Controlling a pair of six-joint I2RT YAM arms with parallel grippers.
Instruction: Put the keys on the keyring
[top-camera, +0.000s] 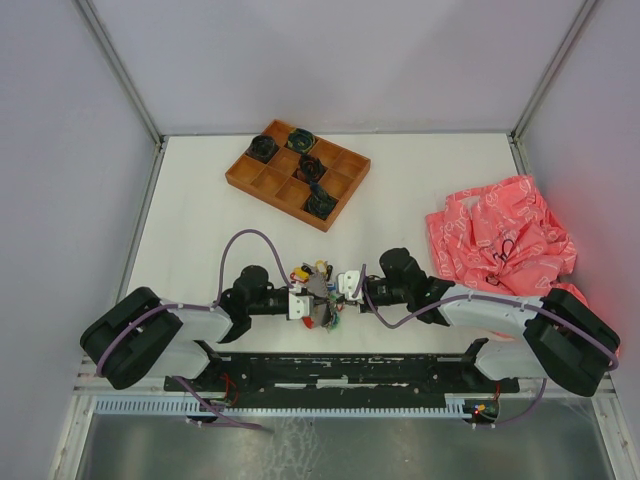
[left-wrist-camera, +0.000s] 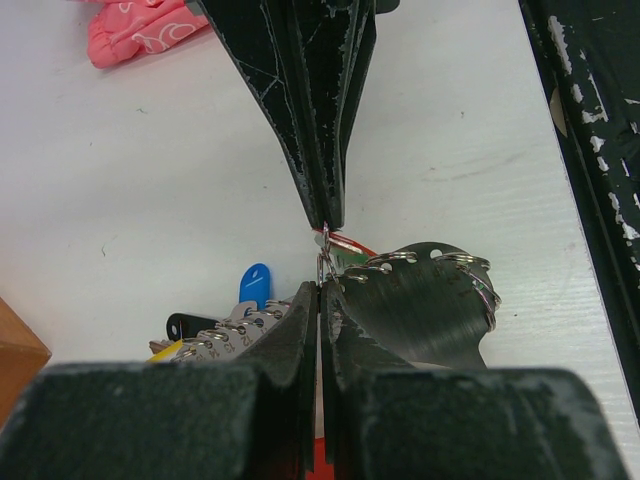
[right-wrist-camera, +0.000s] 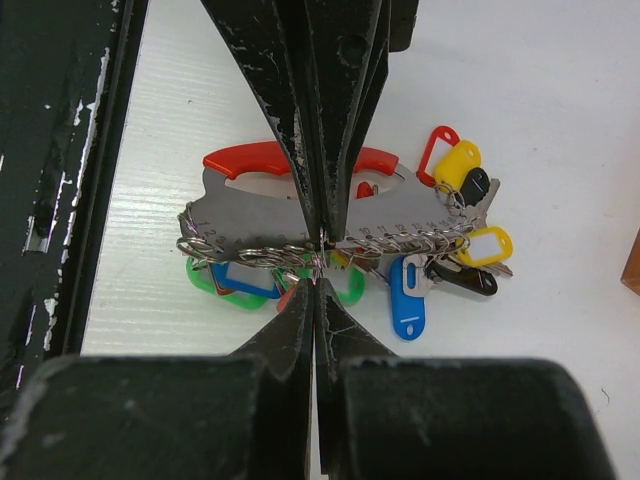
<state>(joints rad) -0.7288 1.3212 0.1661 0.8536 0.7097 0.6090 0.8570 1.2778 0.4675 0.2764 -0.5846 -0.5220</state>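
The keyring (right-wrist-camera: 250, 160), a red curved loop on a grey numbered metal plate (right-wrist-camera: 260, 222), is held above the table between the arms (top-camera: 325, 295). Several keys hang from split rings along the plate's edge, with blue (right-wrist-camera: 407, 300), yellow (right-wrist-camera: 480, 245), green (right-wrist-camera: 215, 292) and red (right-wrist-camera: 437, 148) tags. My left gripper (left-wrist-camera: 322, 283) and right gripper (right-wrist-camera: 316, 280) meet tip to tip at that edge. Both are shut on one small split ring (left-wrist-camera: 323, 258), which also shows in the right wrist view (right-wrist-camera: 316, 263). The key on this ring is hidden by the fingers.
A wooden compartment tray (top-camera: 270, 180) with dark coiled bundles (top-camera: 262, 148) stands at the back. A crumpled pink bag (top-camera: 500, 235) lies at the right. A black rail (top-camera: 340, 370) runs along the near edge, close beside the keyring (right-wrist-camera: 50, 150).
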